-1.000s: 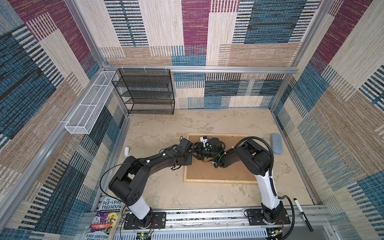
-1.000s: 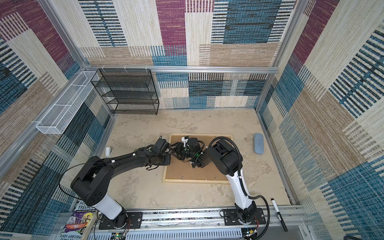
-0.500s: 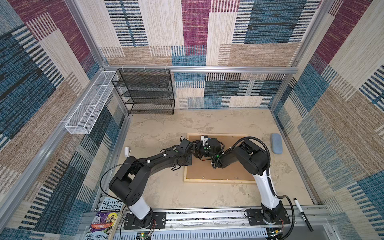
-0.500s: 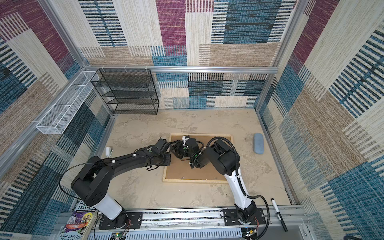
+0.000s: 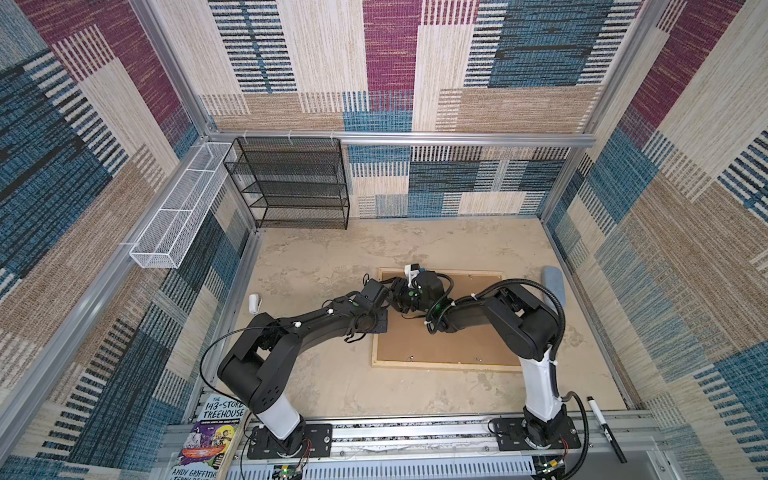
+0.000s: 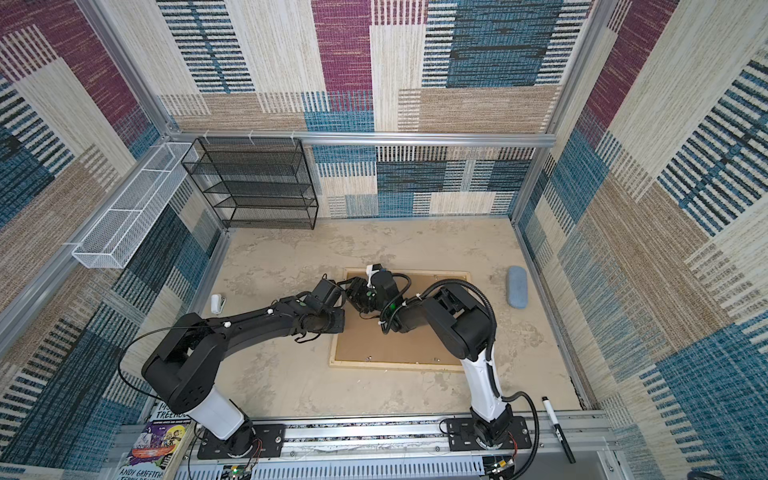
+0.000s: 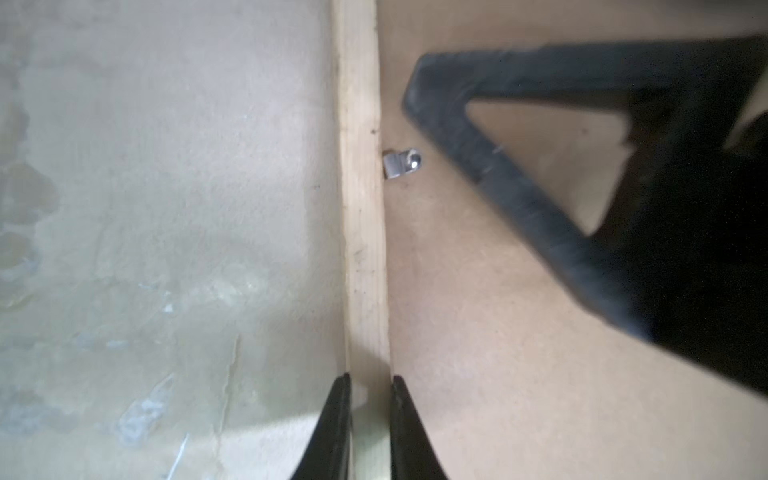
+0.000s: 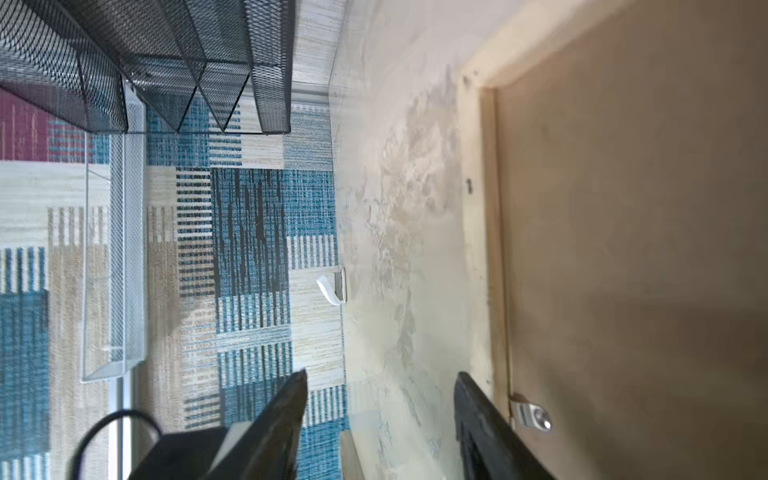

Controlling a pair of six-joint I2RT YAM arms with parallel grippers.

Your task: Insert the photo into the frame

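The frame lies face down on the table, its pale wood rails around a brown backing board. The photo is hidden. My left gripper is shut on the frame's left rail, one finger on each side of it. My right gripper reaches in from the right and stands open beside that rail, holding nothing. One of its fingers sits next to a small metal clip on the backing's edge. That clip also shows in the left wrist view.
A black mesh rack stands at the back left, and a white wire basket hangs on the left wall. A small white object lies by the left wall and a blue-grey pad by the right wall. A marker and a book lie at the front.
The right arm's elbow has shifted a little. Both grippers stay at the frame's left rail with their jaws as before.
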